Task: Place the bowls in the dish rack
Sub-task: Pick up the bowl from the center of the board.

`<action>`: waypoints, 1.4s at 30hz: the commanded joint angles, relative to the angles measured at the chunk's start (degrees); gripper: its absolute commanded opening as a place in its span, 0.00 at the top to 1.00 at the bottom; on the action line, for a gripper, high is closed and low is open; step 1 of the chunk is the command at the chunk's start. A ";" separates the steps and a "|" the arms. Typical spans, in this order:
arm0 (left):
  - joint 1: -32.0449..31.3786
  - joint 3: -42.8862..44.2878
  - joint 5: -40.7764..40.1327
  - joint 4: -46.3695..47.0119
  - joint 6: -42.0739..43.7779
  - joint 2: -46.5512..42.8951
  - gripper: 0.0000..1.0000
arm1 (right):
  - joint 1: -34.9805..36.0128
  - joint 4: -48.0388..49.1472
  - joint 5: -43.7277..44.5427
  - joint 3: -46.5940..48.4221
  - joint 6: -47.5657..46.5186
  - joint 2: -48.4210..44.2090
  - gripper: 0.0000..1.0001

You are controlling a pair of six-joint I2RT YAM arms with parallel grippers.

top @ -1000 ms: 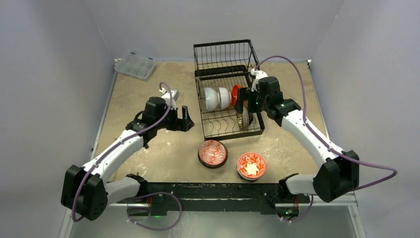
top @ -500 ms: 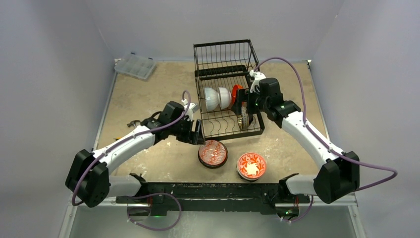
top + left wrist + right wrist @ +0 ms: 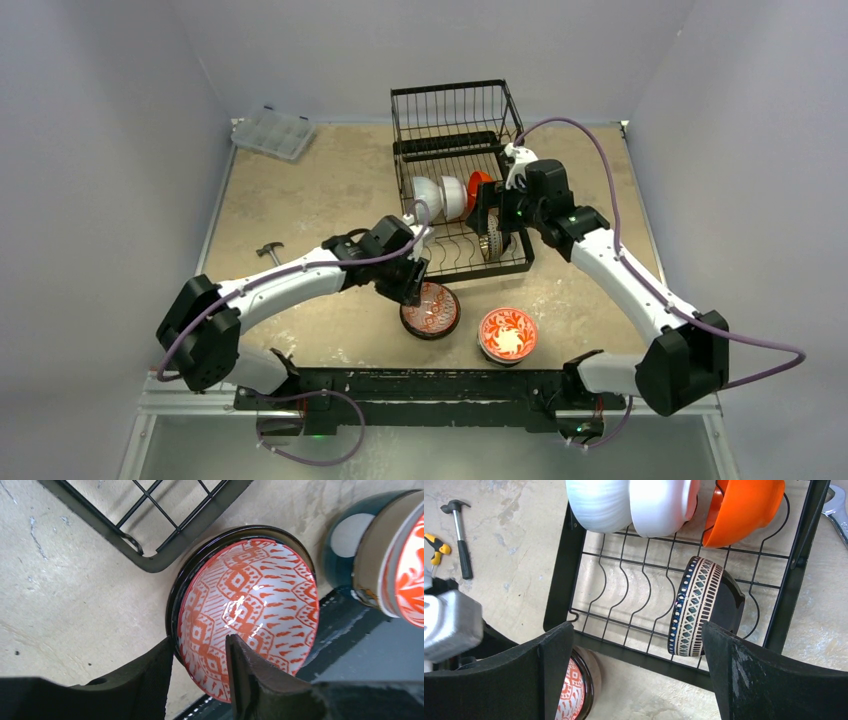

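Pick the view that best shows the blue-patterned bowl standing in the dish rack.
The right wrist view: the blue-patterned bowl stands on edge, close and unobstructed. The top external view shows it only small and indistinct; the left wrist view misses it entirely.

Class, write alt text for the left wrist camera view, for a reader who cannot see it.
The left gripper straddles the rim of a red-and-white patterned bowl, one black finger inside, one outside. A corner of the black wire dish rack lies close by at the top, and a stack of bowls, teal dotted at its base, stands at the right edge.
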 commanded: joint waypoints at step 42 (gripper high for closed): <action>10.68 2.13 11.31 14.10 -7.09 -10.50 1.00 | -0.14 5.03 -12.41 1.88 5.73 -2.41 0.01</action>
